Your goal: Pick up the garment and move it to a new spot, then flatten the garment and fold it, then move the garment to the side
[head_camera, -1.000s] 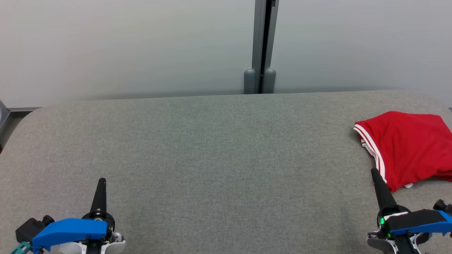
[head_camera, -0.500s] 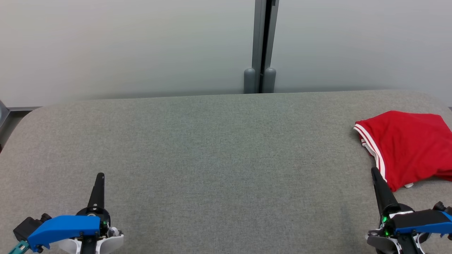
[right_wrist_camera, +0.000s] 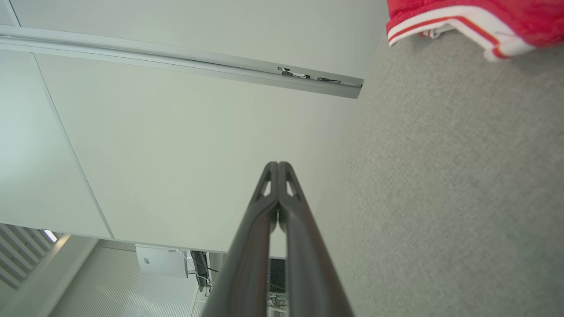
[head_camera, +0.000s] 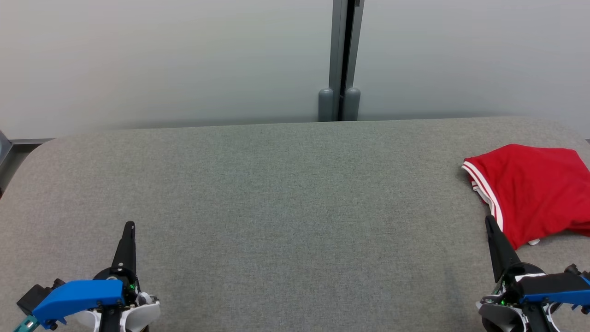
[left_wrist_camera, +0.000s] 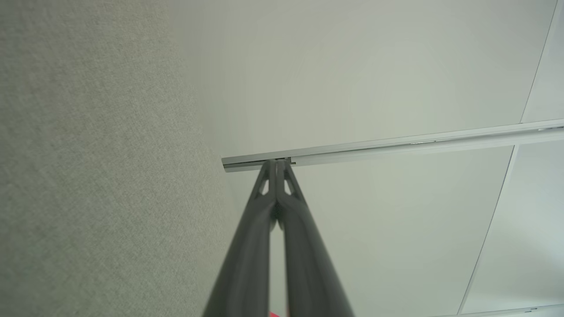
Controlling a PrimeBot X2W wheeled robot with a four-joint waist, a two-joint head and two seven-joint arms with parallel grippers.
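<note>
Lying near the right end of the grey cloth-covered table (head_camera: 295,207), the garment (head_camera: 534,189) is a folded red bundle whose right side is cut off by the edge of the head view. Plain red cloth faces up. Its white-and-red striped trim (head_camera: 484,193) forms the left border, running on a slant from the bundle's far left corner toward the robot and slightly rightward, so the striped edge faces the middle of the table. The bundle looks about as wide as it is deep, so I cannot tell a clear long axis; a small white bit (head_camera: 533,242) peeks out under its near edge. The right gripper (head_camera: 487,219) sits at the lower right with its two dark fingers pressed together, holding nothing, the tip pointing away from the robot and close beside the near end of the trim. In the right wrist view the same closed fingers (right_wrist_camera: 264,211) meet at the tip of the right gripper (right_wrist_camera: 278,164), and the garment (right_wrist_camera: 484,13) lies off to the upper right with bare grey cloth between, so the two are apart. The left gripper (head_camera: 130,225) is at the lower left, well apart from the garment, jaws likewise fully closed and empty; the left wrist view shows it (left_wrist_camera: 276,162) tip to tip against a pale wall panel (left_wrist_camera: 374,79).
</note>
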